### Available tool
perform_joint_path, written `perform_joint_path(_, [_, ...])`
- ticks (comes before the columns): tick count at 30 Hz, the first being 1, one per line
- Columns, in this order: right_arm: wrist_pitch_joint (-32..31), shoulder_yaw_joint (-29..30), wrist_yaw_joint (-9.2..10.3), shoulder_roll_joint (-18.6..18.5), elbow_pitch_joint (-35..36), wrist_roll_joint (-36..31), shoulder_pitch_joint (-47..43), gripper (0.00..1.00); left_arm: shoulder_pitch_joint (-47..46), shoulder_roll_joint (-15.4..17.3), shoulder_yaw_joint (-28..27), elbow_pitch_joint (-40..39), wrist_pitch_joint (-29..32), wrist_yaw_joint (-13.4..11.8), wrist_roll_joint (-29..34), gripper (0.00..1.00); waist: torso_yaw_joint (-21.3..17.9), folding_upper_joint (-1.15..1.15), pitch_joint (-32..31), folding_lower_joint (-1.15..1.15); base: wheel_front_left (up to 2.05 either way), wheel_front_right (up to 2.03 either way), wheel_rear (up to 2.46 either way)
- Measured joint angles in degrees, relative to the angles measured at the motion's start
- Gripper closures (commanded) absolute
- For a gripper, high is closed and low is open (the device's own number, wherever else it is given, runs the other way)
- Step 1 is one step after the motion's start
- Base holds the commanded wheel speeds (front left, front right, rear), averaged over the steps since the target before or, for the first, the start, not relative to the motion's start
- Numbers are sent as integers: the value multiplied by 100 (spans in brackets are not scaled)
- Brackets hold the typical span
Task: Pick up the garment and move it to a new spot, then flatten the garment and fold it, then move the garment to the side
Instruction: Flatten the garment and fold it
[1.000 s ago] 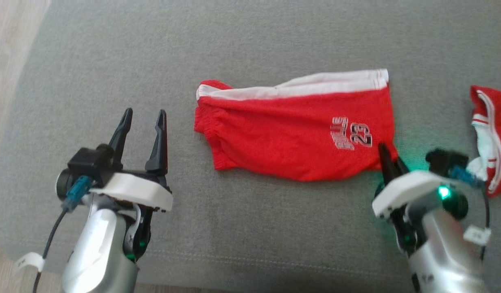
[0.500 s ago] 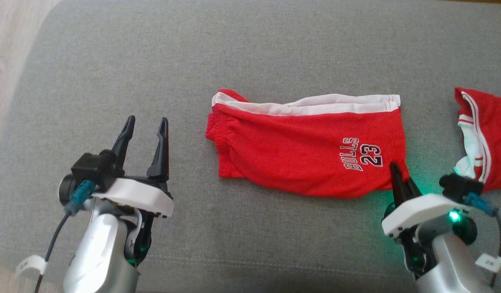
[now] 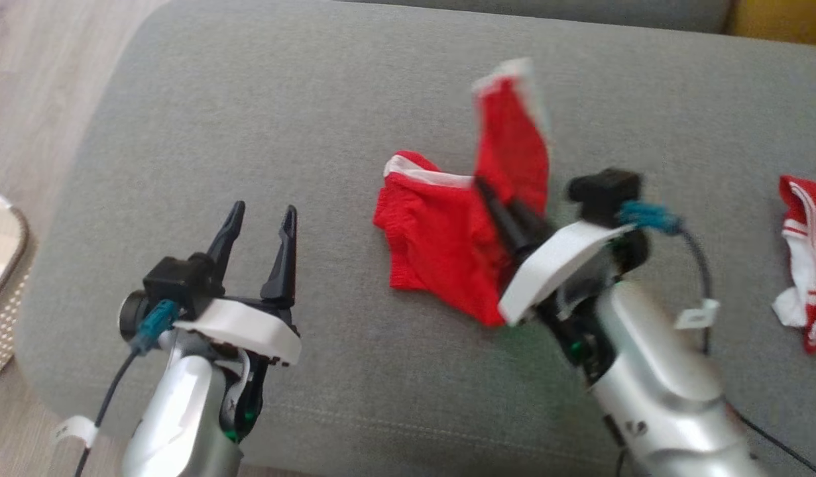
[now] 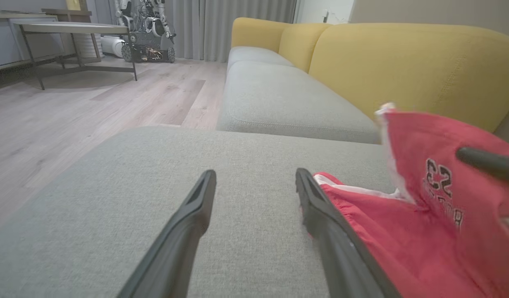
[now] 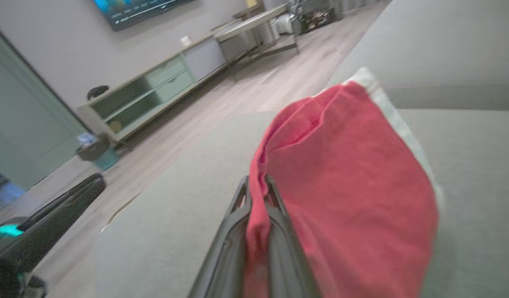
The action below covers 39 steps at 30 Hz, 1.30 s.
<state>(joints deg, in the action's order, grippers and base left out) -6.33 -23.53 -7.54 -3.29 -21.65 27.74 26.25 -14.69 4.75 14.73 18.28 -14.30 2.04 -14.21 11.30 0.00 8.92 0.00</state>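
Presently: red shorts on the grey cushion, one end raised, the other lying flat. Right gripper: fingers pressed together, pinching the raised end. Left gripper: fingers spread, empty, beside the shorts.

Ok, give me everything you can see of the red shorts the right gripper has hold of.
The red shorts look like soft knit jersey, with a white side stripe, a gathered elastic waistband and a dark "23" print. The right gripper is shut on the hem end and holds it up above the rest. The waistband end lies flat on the grey cushion. The raised part is blurred in the head view.
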Motion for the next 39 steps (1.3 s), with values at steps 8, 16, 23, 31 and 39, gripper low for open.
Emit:
perform_joint_path(8, [137, -1308, 0, -32, -873, 949, 51, 100, 3, -55, 109, 49, 0, 12, -8, 0, 370, 0, 5, 0, 0, 0, 0])
perform_joint_path(16, [700, -2039, 0, -51, -1234, 1109, 375, 0, 4, -63, 92, 45, 0, 23, -8, 0, 366, 0, 144, 0, 0, 0, 0])
perform_joint_path(23, [1345, -1685, 0, -48, -884, 825, 599, 0, 4, -51, 18, -1, -1, -2, -7, 0, 124, 0, 156, 0, 0, 0, 0])
perform_joint_path(31, [1596, 443, 0, -49, -712, -506, 260, 0, 71, 86, -101, -178, 0, -62, -7, 0, -184, 0, 32, 0, 0, 0, 0])
perform_joint_path(39, [1113, 1973, 0, -40, 463, -1502, -1128, 0, 241, 257, -131, -441, 19, -105, -7, 0, -425, 0, -41, 0, 0, 0, 0])
